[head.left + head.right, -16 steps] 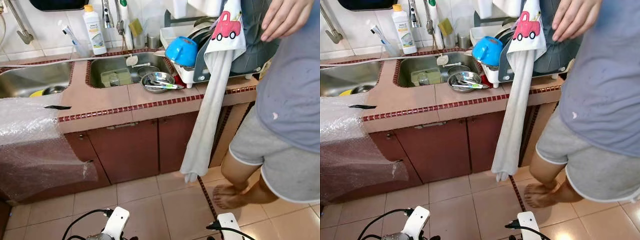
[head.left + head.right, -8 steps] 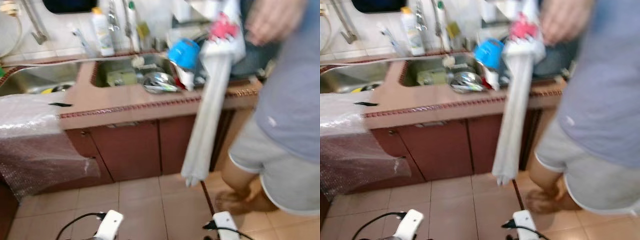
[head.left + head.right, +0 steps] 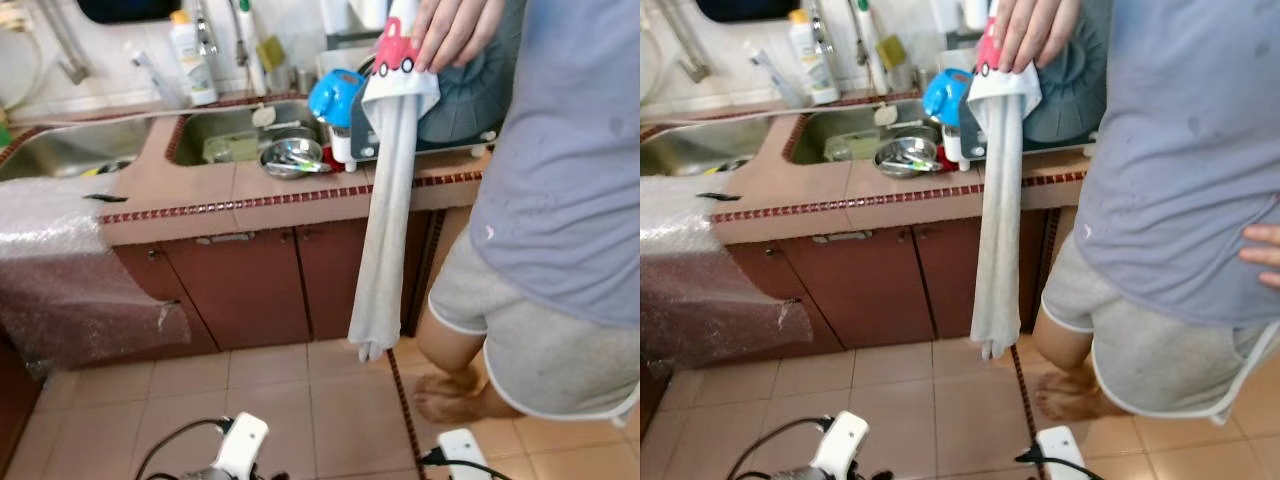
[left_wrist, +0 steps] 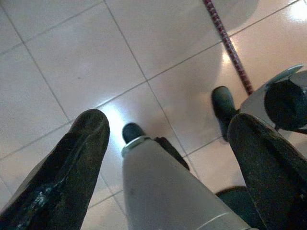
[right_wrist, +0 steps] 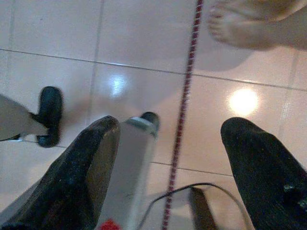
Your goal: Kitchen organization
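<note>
A long white towel (image 3: 385, 220) with a red car print hangs from the dish rack (image 3: 460, 100) down past the counter's edge. A person's hand (image 3: 455, 30) grips its top. A blue cup (image 3: 333, 97) sits on the rack's left end. A metal bowl (image 3: 290, 155) with utensils stands by the sink (image 3: 225, 135). Both my arms hang low over the tiled floor, the left arm (image 3: 240, 450) and the right arm (image 3: 460, 450). My left gripper (image 4: 168, 122) is open with nothing in it, and so is my right gripper (image 5: 171, 127).
A person in grey shorts (image 3: 540, 340) stands barefoot close on the right, one foot (image 5: 249, 24) near my right gripper. Bubble wrap (image 3: 70, 270) covers the counter's left end. A soap bottle (image 3: 183, 40) stands behind the sink. Red cabinet doors (image 3: 240, 290) lie ahead.
The view has swung and pulled back slightly. The person's hand has come down onto the top of the towel, and the person now stands further left. My arms still hang.
</note>
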Tool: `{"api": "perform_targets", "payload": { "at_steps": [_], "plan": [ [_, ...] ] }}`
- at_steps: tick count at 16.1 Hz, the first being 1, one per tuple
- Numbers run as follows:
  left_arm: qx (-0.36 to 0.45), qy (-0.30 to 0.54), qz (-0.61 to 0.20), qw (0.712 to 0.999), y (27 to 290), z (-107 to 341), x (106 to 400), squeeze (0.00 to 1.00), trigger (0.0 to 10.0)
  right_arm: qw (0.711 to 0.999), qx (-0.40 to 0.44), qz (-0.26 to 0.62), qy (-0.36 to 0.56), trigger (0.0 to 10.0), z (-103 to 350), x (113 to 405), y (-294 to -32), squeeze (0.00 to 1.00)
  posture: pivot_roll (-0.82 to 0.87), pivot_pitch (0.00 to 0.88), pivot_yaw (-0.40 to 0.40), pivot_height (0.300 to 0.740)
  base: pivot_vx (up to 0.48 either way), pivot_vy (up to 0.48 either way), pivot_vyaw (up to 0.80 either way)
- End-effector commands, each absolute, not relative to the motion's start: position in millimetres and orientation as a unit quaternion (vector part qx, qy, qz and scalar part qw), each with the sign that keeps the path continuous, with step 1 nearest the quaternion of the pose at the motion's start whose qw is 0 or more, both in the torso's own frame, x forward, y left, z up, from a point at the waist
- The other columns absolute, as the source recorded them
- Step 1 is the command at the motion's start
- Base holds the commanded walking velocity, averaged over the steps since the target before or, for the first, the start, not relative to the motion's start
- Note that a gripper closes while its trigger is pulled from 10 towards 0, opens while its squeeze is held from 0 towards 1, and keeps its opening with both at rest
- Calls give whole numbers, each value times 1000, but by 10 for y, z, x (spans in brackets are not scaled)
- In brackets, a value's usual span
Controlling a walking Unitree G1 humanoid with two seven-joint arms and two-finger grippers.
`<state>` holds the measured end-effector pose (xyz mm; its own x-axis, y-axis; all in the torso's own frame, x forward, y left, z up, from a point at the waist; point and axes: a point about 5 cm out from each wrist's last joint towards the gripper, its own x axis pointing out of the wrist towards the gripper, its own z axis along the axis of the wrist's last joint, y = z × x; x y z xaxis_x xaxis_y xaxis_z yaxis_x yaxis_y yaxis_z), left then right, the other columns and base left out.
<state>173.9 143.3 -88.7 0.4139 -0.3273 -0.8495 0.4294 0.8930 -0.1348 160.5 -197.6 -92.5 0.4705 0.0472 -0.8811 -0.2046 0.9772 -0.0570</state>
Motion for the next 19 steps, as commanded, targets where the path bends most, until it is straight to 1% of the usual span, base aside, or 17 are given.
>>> {"api": "perform_targets", "payload": {
  "at_steps": [1,3,5,7,10,13,17,19],
  "plan": [
    [61,497,-215,839,1556,-882,1739,0,10000,854,-67,85,508,10000,-938,1615,-1851,0,-17,0,82,740,0,0,0],
    [59,492,-218,840,1535,-864,1776,0,10000,855,-62,83,508,10000,-936,1624,-1835,0,-16,0,84,740,0,0,0],
    [58,489,-216,843,1567,-812,1883,0,10000,855,-57,84,508,10000,-934,1632,-1821,0,-13,0,87,740,0,0,0],
    [63,488,-218,843,1576,-789,1926,0,10000,856,-52,83,507,10000,-925,1664,-1803,0,-14,0,89,740,0,0,0],
    [52,489,-211,845,1559,-781,1944,0,10000,863,-20,61,501,10000,-895,1736,-1798,0,-7,0,89,740,0,0,0],
    [52,488,-212,845,1496,-795,1927,0,10000,864,-24,57,499,10000,-882,1755,-1840,0,-23,0,68,740,0,0,0],
    [38,490,-206,846,1343,-830,1875,0,10000,859,-51,67,505,10000,-875,1719,-1989,0,-61,0,8,740,0,0,0],
    [33,493,-202,845,1274,-853,1835,0,10000,857,-67,67,507,10000,-855,1710,-2116,0,-80,0,-14,740,0,0,0]
  ]
}}
